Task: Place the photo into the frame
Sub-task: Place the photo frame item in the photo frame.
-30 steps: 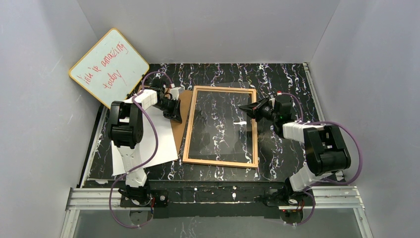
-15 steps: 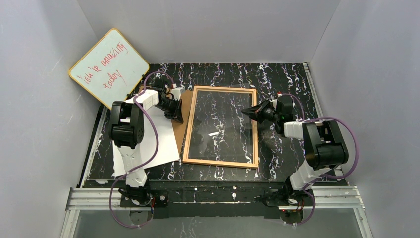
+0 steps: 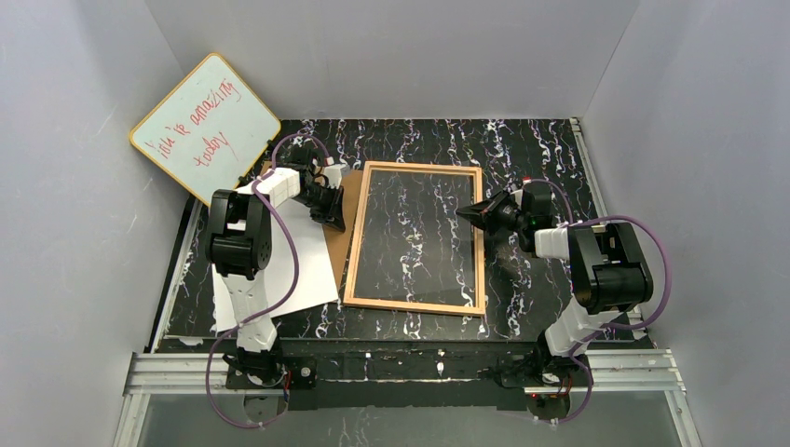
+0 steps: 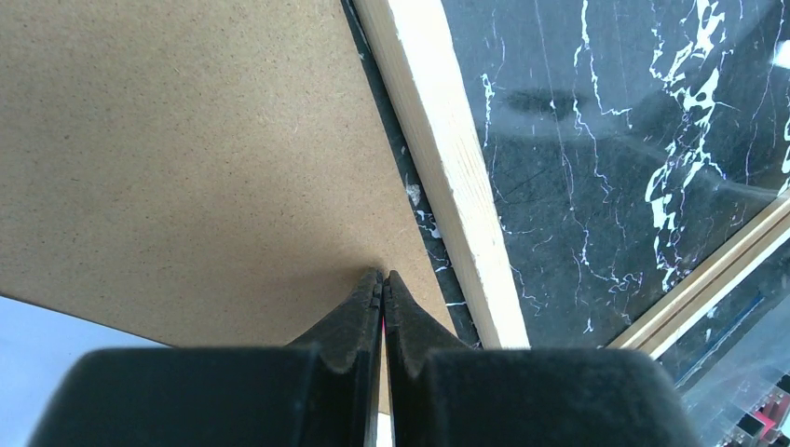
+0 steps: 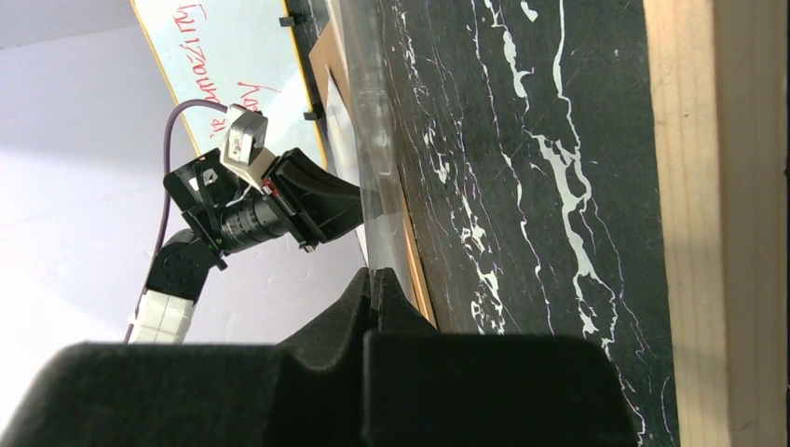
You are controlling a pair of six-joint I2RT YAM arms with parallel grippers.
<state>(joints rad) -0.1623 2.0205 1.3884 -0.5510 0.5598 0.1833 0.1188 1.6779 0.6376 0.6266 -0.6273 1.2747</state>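
Right gripper (image 3: 462,212) shifted nearer, over frame's (image 3: 415,304) right rail

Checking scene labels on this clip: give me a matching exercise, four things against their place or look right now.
Things:
1 whiteboard
2 frame
3 board
4 photo

Place or look:
A brown, just left of the frame
B white side up, partly under the left arm
C propped at the far left, red writing
D lying flat in the middle, light wood rim

Pairs: 1-C, 2-D, 3-A, 4-B
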